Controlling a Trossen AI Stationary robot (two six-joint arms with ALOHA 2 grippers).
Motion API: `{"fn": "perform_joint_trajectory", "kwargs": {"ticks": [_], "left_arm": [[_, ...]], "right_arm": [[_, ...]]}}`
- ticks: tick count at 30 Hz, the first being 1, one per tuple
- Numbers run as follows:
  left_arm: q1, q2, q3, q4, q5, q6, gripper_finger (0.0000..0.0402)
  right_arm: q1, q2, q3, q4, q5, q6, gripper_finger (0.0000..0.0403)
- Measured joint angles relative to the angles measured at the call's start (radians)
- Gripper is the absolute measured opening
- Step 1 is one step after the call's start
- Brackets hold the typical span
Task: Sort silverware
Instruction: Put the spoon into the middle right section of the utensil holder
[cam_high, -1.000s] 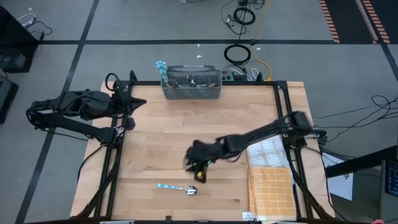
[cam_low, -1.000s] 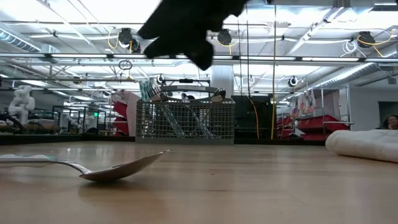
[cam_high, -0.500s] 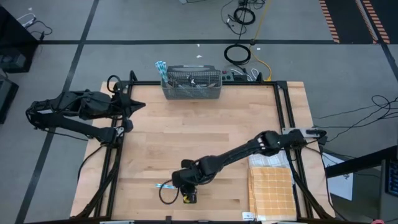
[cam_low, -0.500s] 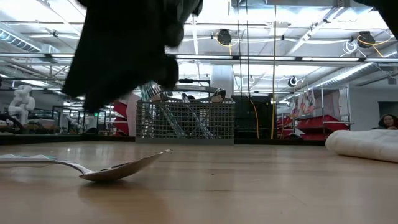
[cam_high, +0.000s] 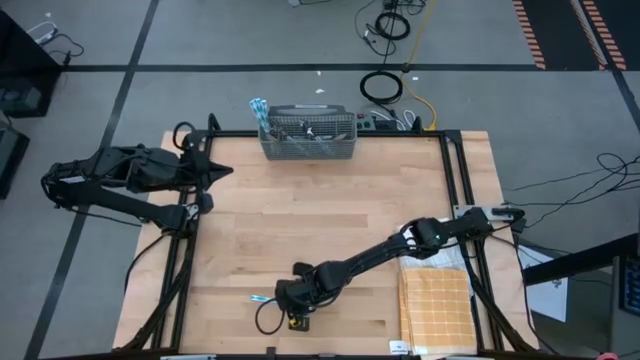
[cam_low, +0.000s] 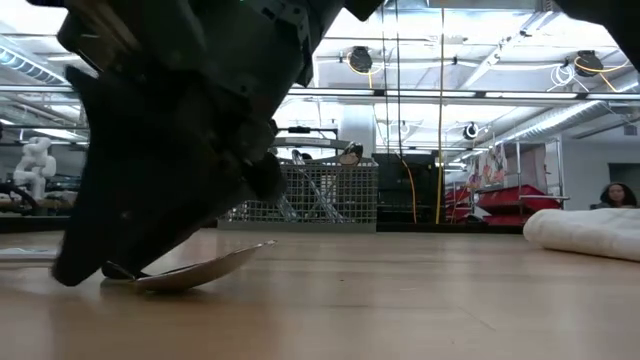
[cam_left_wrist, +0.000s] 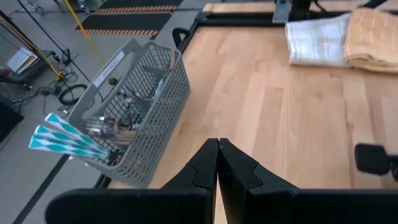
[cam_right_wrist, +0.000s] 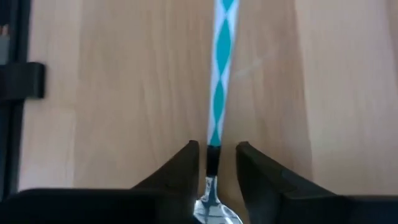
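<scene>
I saw the basket (cam_high: 308, 137) at the far edge of the tabletop (cam_high: 300, 220), with silverware (cam_left_wrist: 112, 124) standing in it. One spoon (cam_right_wrist: 219, 112) lay on the tabletop near the front edge. Folded towels (cam_high: 435, 290) lay at the front right corner. My right gripper (cam_right_wrist: 213, 163) sat over the spoon, my left gripper (cam_left_wrist: 217, 163) at the far left edge.

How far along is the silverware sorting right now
Done: most silverware already stands in the mesh basket at the table's far edge. In hand: the right gripper straddles the neck of the one spoon lying on the table, fingers not closed on it. Left: grasp it and carry it to the basket. The left gripper waits shut near the basket.
</scene>
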Motion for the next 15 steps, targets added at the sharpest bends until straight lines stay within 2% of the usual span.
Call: {"fn": "perform_joint_trajectory", "kwargs": {"ticks": [4, 5, 11, 15], "left_arm": [[0.000, 0.000, 0.000, -0.029, 0.000, 0.000, 0.0017], [0.000, 0.000, 0.000, -0.028, 0.000, 0.000, 0.0017], [0.000, 0.000, 0.000, -0.029, 0.000, 0.005, 0.0017], [0.000, 0.000, 0.000, -0.029, 0.000, 0.005, 0.0017]], "right_arm": [[0.010, 0.005, 0.002, -0.068, 0.039, 0.017, 0.0021], [0.013, 0.005, 0.002, -0.081, 0.052, 0.017, 0.0013], [0.012, -0.022, -0.004, -0.114, 0.070, 0.036, 0.0004], [0.006, -0.084, -0.014, -0.224, 0.167, 0.029, 0.0002]]}}
